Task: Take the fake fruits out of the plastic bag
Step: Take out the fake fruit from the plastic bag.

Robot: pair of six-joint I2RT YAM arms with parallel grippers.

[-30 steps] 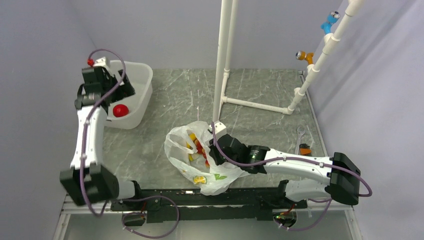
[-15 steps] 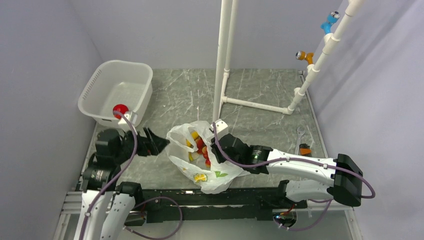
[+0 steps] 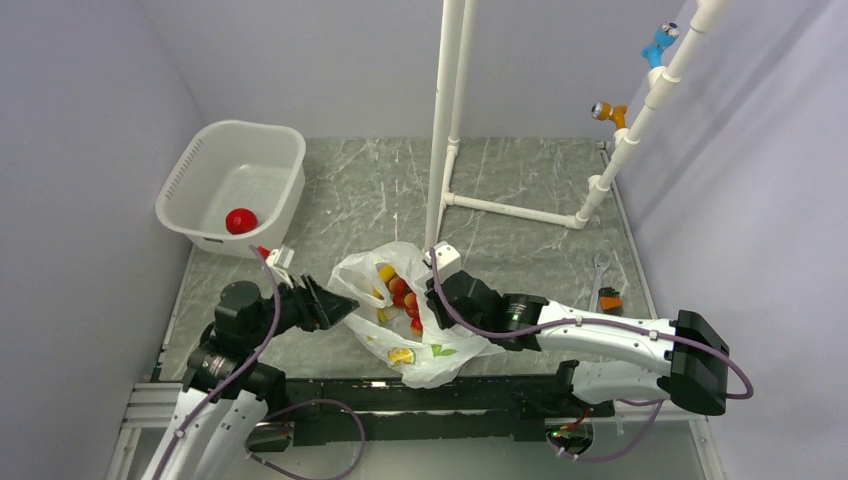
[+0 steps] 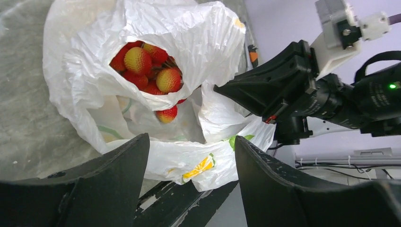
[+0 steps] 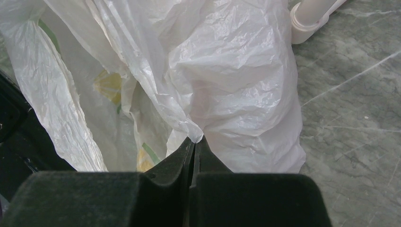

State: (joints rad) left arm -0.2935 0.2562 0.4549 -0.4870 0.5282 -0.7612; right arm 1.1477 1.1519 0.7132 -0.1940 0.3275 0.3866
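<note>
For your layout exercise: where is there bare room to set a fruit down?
Bare grey marble lies between the white perforated tub and the white pipe frame. It is crowded around the crinkly printed plastic bag, between the left gripper and right gripper.

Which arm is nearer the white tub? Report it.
Left. The left arm ends on the near side of the white tub, jaws open beside the plastic bag; the right arm lies past the bag, jaws pinching it.
</note>
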